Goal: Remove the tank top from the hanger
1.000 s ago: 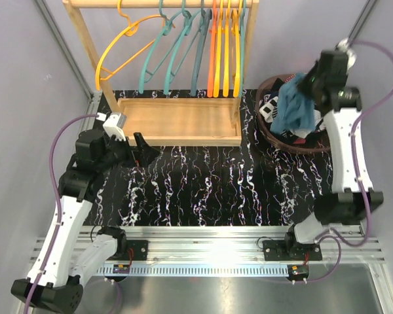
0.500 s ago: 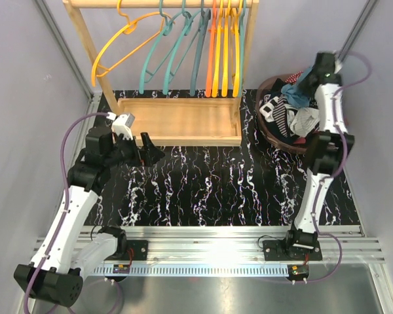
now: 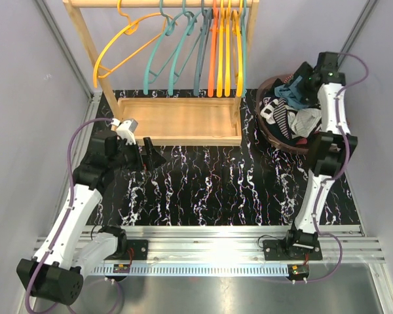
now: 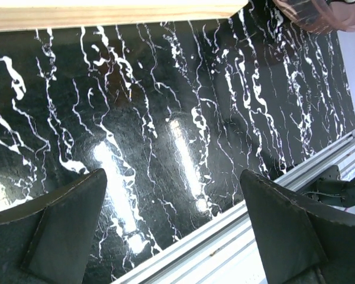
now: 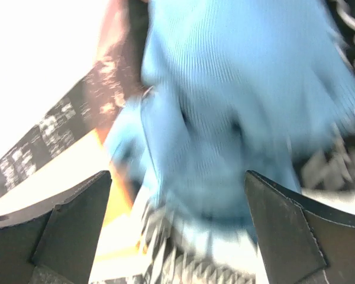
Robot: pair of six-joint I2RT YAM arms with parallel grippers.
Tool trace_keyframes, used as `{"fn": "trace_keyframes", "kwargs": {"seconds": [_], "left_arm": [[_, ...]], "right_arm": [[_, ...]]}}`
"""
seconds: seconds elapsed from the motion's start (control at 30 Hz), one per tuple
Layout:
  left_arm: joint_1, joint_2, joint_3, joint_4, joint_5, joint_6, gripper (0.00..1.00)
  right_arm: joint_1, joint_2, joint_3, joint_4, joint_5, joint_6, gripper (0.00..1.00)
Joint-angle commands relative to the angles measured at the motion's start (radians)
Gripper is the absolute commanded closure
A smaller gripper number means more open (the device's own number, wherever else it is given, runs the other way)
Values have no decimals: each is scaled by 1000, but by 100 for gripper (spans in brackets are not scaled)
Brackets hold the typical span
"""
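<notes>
The right hand sits low over the basket at the upper right of the top view. 1 second ago it held the blue top bunched and dangling above that basket; half a second ago it had dropped to the rim. Now the top lies among the other clothes in the basket. The wrist view shows both fingers spread wide with the cloth beneath them, blurred and not pinched. So the hand has let go, or is doing so this instant.

The hangers on the rack at the top of the frame all hang bare, so the top is off its hanger and dropped. I judge the task as good as done, with only the right arm's retreat left.

The left hand hovers at the left over the surface, just in front of the rack's base. Its fingers are apart with nothing between them, and it has shifted only slightly toward the middle over the last second.

One risk: a fold could snag on a finger as the arm lifts.
</notes>
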Motion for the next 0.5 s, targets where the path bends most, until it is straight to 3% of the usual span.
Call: {"fn": "trace_keyframes", "kwargs": {"seconds": [0.0,0.13,0.3,0.33,0.47], "left_arm": [[-4,9,40,-11,-13,-10,1],[-4,24,69,-60,-16,1,1],[-4,7,86,-91,-45,10,1],[-4,-2,88,-100,-50,8,1],[-4,-18,95,-114,-39,5,1]], "right_arm": [[-7,-280,-55,-71,-69,-61,0],[-7,-563,-223,-116,-151,-77,0],[-7,-915,-559,-29,-243,-52,0],[-7,-1017,-593,-13,-269,-35,0],[-4,-1176,-662,-15,-337,28,0]]}}
